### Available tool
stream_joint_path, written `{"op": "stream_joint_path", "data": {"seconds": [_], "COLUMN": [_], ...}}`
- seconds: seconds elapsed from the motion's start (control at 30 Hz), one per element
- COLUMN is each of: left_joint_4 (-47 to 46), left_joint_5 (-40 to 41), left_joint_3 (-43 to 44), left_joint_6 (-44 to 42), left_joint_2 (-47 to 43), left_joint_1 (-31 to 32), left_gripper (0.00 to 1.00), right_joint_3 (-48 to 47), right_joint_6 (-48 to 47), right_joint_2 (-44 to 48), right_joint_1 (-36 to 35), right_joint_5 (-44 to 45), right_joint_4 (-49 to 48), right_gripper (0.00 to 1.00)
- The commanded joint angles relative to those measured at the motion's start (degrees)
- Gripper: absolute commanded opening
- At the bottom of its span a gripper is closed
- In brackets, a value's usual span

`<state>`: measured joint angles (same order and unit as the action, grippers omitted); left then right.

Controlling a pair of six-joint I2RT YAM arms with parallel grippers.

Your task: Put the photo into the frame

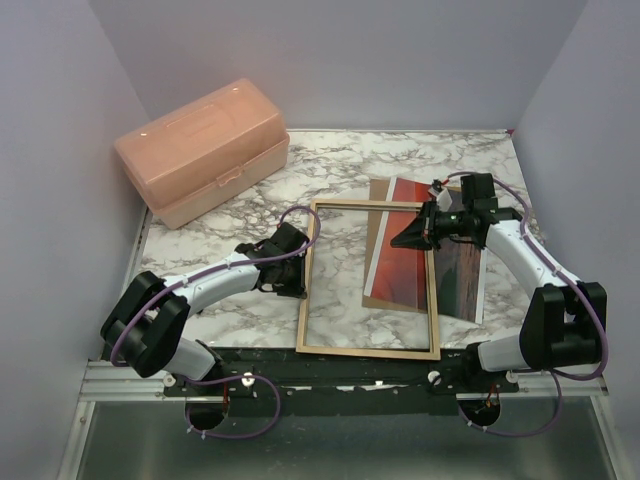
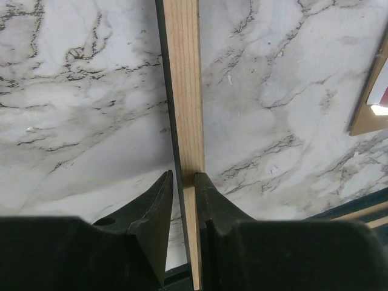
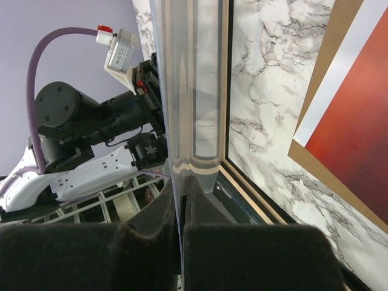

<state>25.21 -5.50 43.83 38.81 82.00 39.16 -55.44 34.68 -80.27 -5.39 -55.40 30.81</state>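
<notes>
The frame (image 1: 365, 351) lies tan wood side up in the middle of the marble table. My left gripper (image 1: 300, 272) sits at its left rail. In the left wrist view the frame's rail (image 2: 182, 91) runs between the fingers of the left gripper (image 2: 182, 176), which are part open. The photo (image 1: 400, 270), red with a white border, lies under the frame's right part. My right gripper (image 1: 400, 241) hovers above it near the frame's upper right corner. The right gripper (image 3: 182, 182) is shut on a thin clear glossy sheet (image 3: 194, 91), seen edge-on. Beside it show the photo (image 3: 357, 121) and a frame rail (image 3: 248, 194).
A brown backing board (image 1: 378, 215) lies under the photo, also in the right wrist view as the backing board (image 3: 336, 36). A peach plastic toolbox (image 1: 200, 145) stands at the back left. Grey walls close the table on three sides.
</notes>
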Motion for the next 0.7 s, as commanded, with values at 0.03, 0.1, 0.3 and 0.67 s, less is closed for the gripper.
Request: {"op": "stream_joint_path", "data": {"seconds": [0.03,0.1,0.3,0.67], "left_joint_4": [2.1,2.1,2.3,2.5], "left_joint_5": [5.0,5.1,5.1,5.0], "left_joint_3": [-1.2,-1.1,-0.9,-0.6], "left_joint_6": [-0.9,-0.9,-0.8,-1.0], "left_joint_2": [3.3,3.4,3.6,3.9], "left_joint_1": [0.7,0.7,0.8,1.1], "left_gripper": [0.22,0.21,0.21,0.21], "right_joint_3": [1.7,2.0,0.5,-3.5], "right_joint_6": [0.6,0.3,-3.9,-9.9], "right_joint_2": [-1.0,-0.9,-1.9,-4.7], "right_joint_1": [-0.1,-0.1,-0.1,-0.1], "right_joint_5": [-1.7,-1.5,1.8,6.4], "right_joint_4": [-2.3,-2.3,1.7,7.8], "right_gripper": [0.00,0.00,0.00,0.00]}}
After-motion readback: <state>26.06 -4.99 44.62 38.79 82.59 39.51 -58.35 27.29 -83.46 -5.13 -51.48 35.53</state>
